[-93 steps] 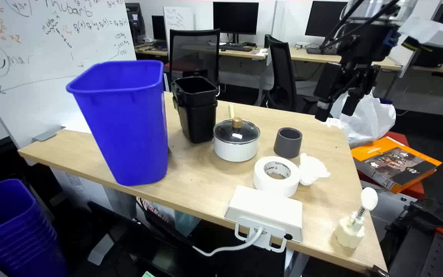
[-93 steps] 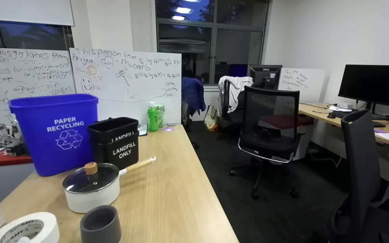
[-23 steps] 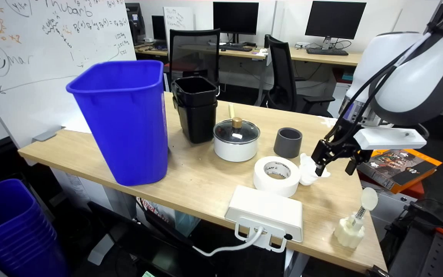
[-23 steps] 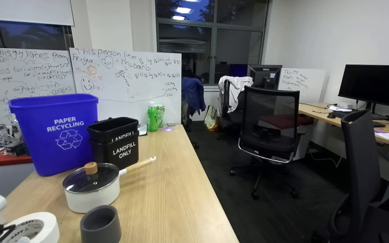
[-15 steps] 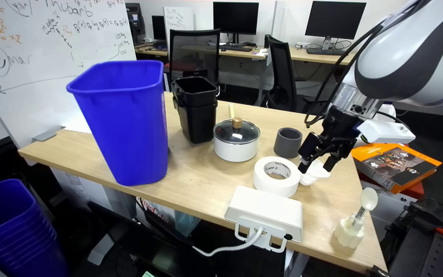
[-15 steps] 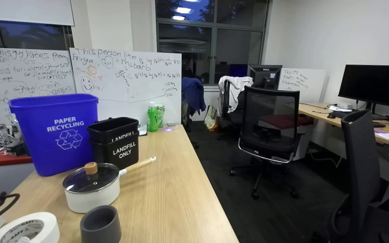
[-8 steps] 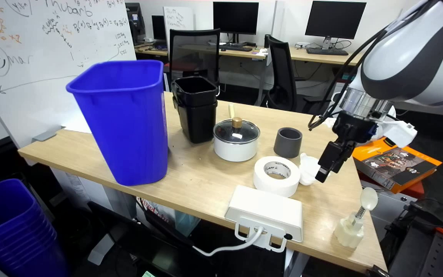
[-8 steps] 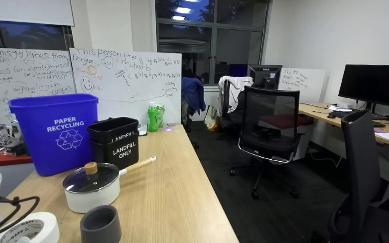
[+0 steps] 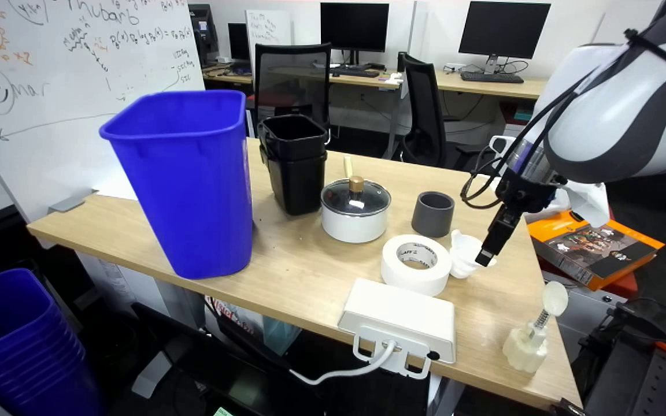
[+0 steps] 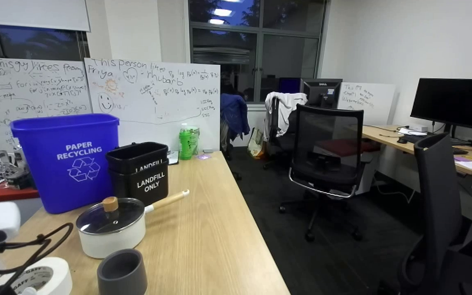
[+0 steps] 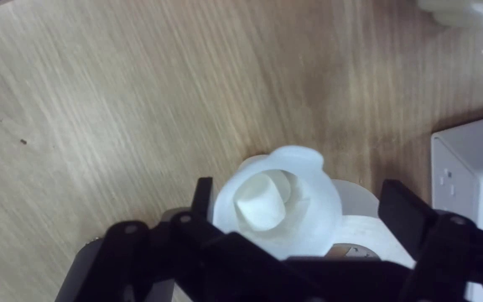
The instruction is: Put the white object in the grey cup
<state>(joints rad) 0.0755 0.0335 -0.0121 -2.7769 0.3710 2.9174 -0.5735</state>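
Looks like the pre-grab stage, with an empty, wide-spread gripper (image 11: pixel 298 188) either side of the white object (image 11: pixel 281 201) on the table (image 9: pixel 287 277), right beside the tape (image 9: pixel 414 281). Next, probably lower, squeeze, then carry over to the cup (image 9: pixel 432 221). Maybe plastic: smooth, lipped and bowl-shaped with something cone-like inside, versus matte, thick-walled grey for the cup.

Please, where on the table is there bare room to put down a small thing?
In an exterior view, bare table spreads from the grey cup and the pot to the right edge. Another patch lies between the blue bin, pot and white box. It is crowded around the white object: tape, cup and open gripper are close.
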